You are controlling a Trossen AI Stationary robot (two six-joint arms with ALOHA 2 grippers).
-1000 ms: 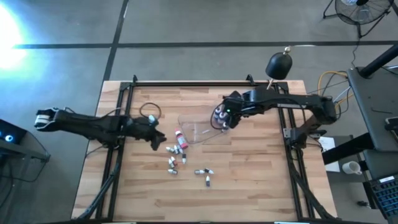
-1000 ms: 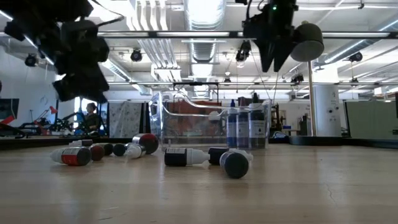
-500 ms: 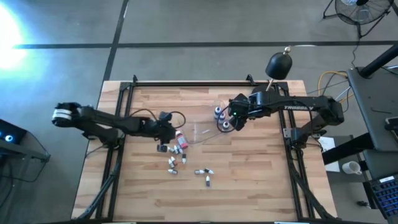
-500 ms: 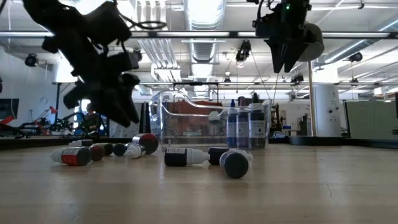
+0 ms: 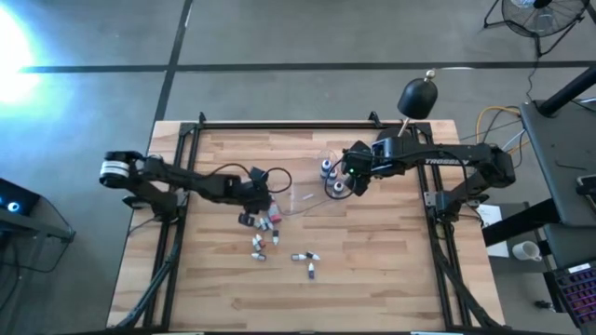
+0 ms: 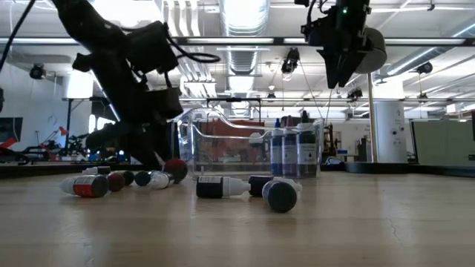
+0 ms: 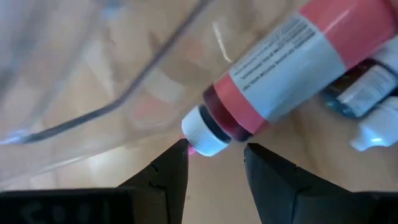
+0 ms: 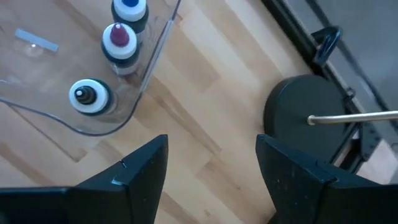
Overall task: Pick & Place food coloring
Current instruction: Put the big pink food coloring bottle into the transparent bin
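Reaching low over the worktop (image 5: pixel 372 270), the left claw (image 7: pixel 214 163) hangs spread, its fingertips either side of the white cap of a red food coloring bottle (image 7: pixel 273 81) lying beside the clear tray (image 5: pixel 303 200). The right claw (image 8: pixel 211 168) hovers spread over bare wood just right of the three upright bottles (image 8: pixel 118 40) in that tray.

A clear plastic tray (image 5: pixel 303 200) sat near the middle of the wooden tabletop (image 5: pixel 372 279). A black domed lamp (image 5: pixel 418 97) stood at the tabletop's far right corner. A floor fan (image 5: pixel 538 16) stood on the grey floor beyond.
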